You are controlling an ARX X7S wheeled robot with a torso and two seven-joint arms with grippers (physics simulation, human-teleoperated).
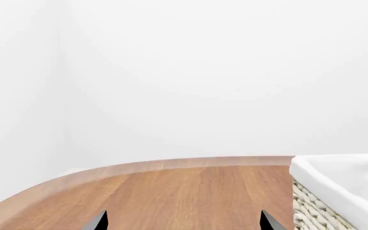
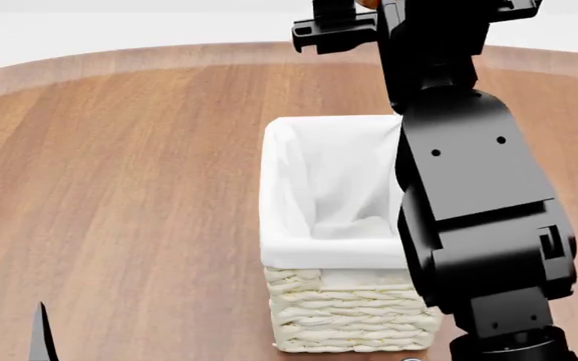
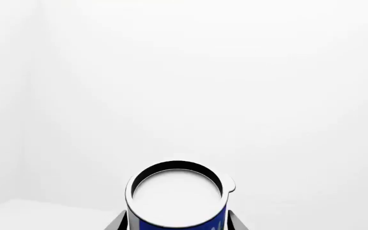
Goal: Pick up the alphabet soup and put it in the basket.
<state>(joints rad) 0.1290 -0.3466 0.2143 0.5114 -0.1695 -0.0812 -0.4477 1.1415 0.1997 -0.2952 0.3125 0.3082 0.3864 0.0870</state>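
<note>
Item: small cylindrical blue-labelled alphabet soup can with whitish top (image 3: 176, 203), clamped between the right gripper (image 3: 174, 225) fingers, raised.

Cream woven wicker basket with white cloth lining (image 2: 345, 301): on the brown wooden table (image 2: 118, 188).

Left gripper (image 1: 180, 221): spread wide, empty.

Risk (judged): releasing off-centre bounces the can off the rim.

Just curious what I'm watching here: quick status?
Right gripper shut on blue-labelled white-topped soup can, raised. Left gripper open, empty, low over wooden table. Cream wicker basket empty. Nothing seen blocking.
</note>
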